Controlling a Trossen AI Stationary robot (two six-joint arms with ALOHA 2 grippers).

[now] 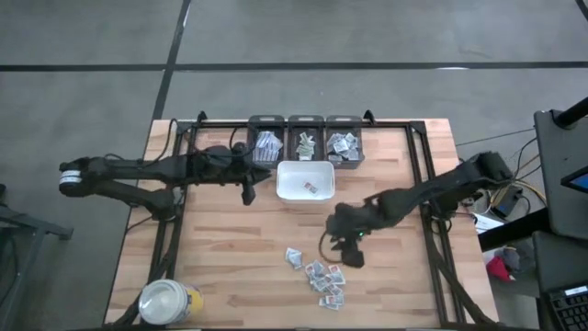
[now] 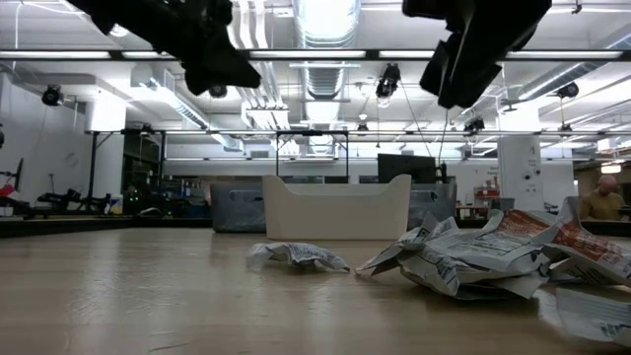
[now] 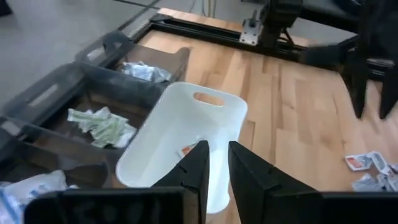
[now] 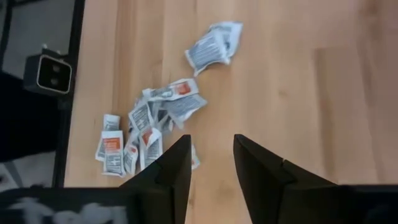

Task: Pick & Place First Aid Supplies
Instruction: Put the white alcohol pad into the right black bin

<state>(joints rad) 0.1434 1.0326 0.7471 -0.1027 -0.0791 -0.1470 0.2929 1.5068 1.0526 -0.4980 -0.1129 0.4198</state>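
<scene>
The first aid supplies are small white packets with grey and red print. A pile of them lies flat on the wood table near its front edge, and two overlapping packets lie just left of the pile. One packet lies inside the white tray. My right gripper hangs open above the table, just beyond the pile, and holds nothing. My left gripper hovers beside the tray's left side with its fingers a narrow gap apart, also empty.
Three dark bins along the far edge behind the tray hold sorted packets. A yellow jar with a white lid stands at the near left corner. A black frame rail runs around the table. Bare wood lies between the tray and the pile.
</scene>
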